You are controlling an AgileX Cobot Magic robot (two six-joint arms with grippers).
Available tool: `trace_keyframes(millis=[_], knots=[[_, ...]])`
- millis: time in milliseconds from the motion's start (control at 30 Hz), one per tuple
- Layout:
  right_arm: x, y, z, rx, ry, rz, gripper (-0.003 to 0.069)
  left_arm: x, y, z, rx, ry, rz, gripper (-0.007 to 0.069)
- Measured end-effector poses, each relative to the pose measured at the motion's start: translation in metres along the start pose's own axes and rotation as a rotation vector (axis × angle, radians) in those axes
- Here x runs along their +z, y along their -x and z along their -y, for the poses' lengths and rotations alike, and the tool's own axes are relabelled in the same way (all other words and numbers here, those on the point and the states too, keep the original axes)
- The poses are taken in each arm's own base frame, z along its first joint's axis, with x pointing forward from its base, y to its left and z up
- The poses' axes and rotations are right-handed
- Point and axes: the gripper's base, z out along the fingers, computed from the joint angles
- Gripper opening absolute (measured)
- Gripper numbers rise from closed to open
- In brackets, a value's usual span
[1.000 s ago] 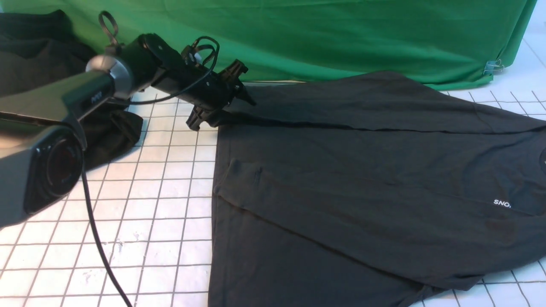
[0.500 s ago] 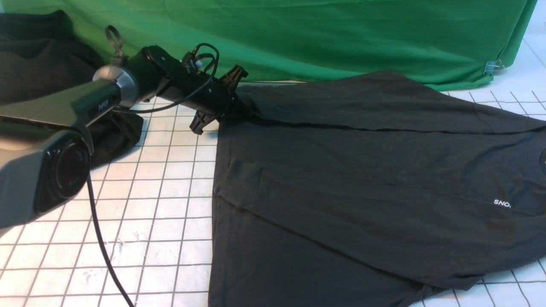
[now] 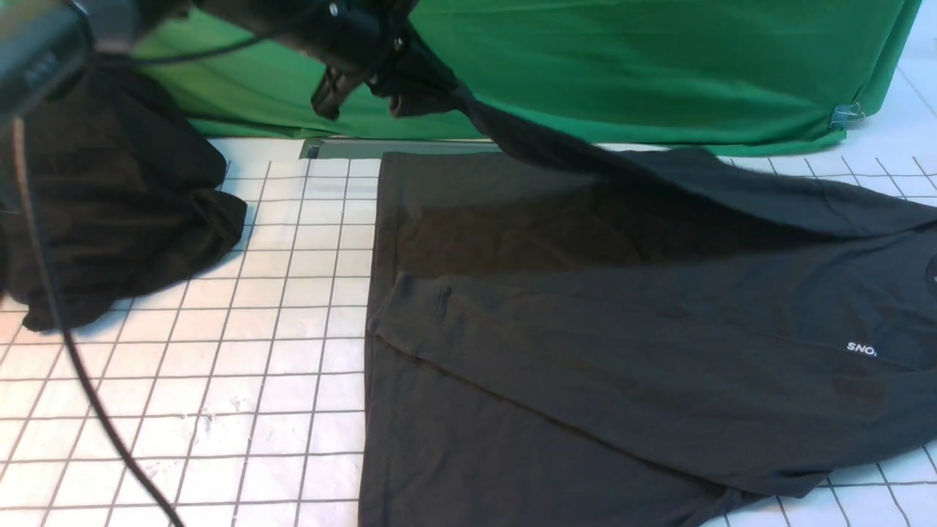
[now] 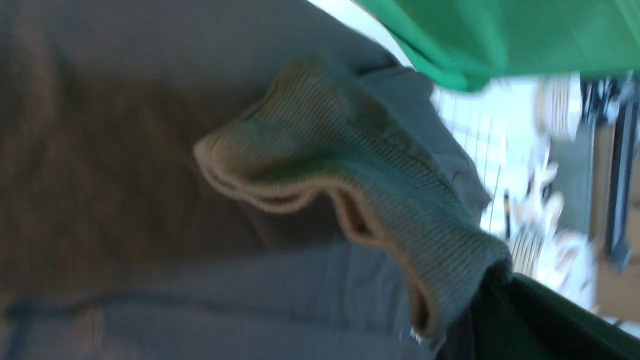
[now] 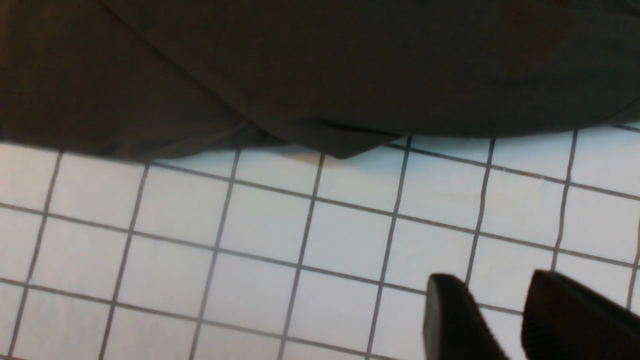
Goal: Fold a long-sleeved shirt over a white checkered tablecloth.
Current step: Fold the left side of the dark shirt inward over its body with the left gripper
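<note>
Big white checkered tablecloth (image 3: 241,351) underneath, green cloth (image 3: 622,66) hanging at 12 o'clock. The long-sleeved shirt (image 3: 585,351) sprawls from centre to 3 o'clock. And the left hand (image 3: 388,73), low a second ago, is up high, clamped on the cuff (image 4: 350,175)! The right hand (image 5: 495,305) is slightly parted, empty.

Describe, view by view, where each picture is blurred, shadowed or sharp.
Front view: the raised sleeve casts a dark shadow on the long-sleeved shirt; the left arm is blurred. Left wrist view: soft throughout, the cuff ribbing readable, background smeared. Right wrist view: crisp grid lines on the white checkered tablecloth.
</note>
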Motion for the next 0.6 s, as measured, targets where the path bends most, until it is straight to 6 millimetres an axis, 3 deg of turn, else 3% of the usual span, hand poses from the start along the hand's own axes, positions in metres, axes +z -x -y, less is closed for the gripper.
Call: trace_keyframes(millis=[67,200,367,600], knots=[[0.0,0.0,0.0,0.0,0.0,0.0,0.0219,-0.015,-0.022,0.016,0.083,0.065,-0.044,0.0013],[0.0,0.0,0.0,0.001,0.0,0.0,0.0227,-0.013,-0.069,0.02,0.163,0.22,-0.165,0.0013],[0.0,0.0,0.0,0.001,0.0,0.0,0.0234,0.02,-0.124,-0.012,0.176,0.412,-0.289,0.0013],[0.0,0.0,0.0,0.003,0.0,0.0,0.0237,0.044,-0.161,-0.053,0.163,0.518,-0.358,0.0015]])
